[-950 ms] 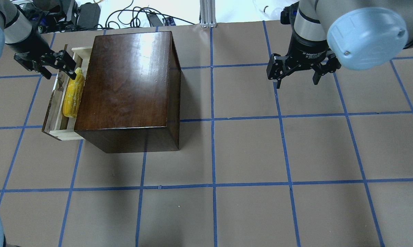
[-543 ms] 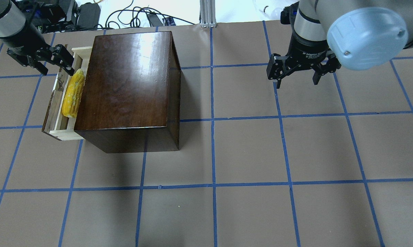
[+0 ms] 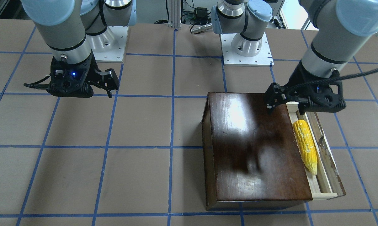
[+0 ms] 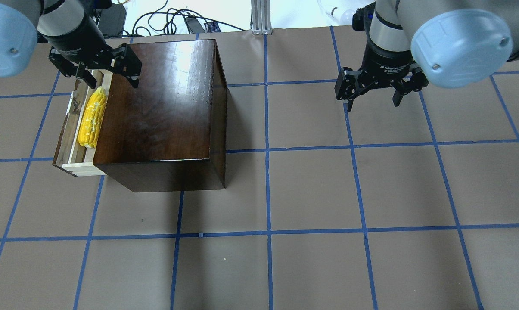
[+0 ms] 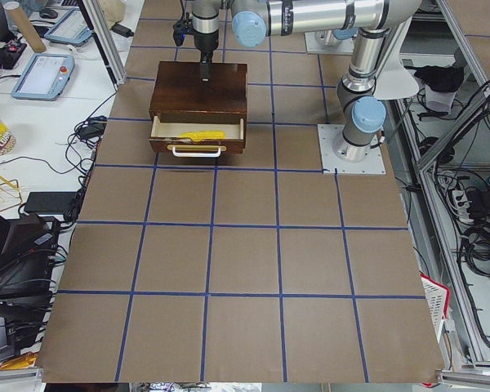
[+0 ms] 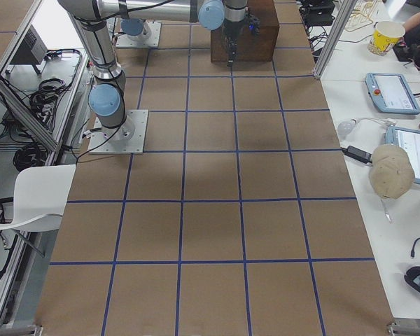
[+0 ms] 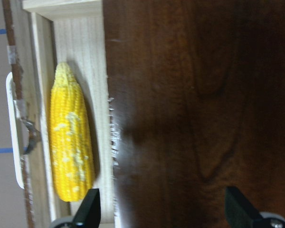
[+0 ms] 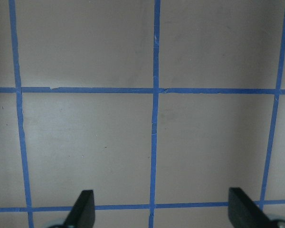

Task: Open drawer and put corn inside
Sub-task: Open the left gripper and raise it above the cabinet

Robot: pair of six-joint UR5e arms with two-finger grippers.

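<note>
The drawer (image 4: 85, 168) is pulled out of the left side of the dark-brown box (image 4: 164, 103). The yellow corn (image 4: 91, 117) lies inside it, along its length, touching nothing but the tray. It also shows in the front view (image 3: 305, 146) and the left wrist view (image 7: 71, 152). My left gripper (image 4: 111, 79) is open and empty. It hovers over the far end of the drawer and the box's top edge, also seen from the front (image 3: 285, 108). My right gripper (image 4: 374, 101) is open and empty over bare table far to the right.
The table is covered in brown paper with a blue tape grid (image 4: 268, 232). Cables and gear (image 4: 173, 21) lie beyond the far edge. A white drawer handle (image 7: 13, 133) sits on the front panel. The arm bases (image 3: 247, 47) stand on the robot's side.
My left gripper has moved right, from beyond the drawer's far end to over the drawer and the box's top edge. The corn stays in the drawer. The right arm has not moved.
</note>
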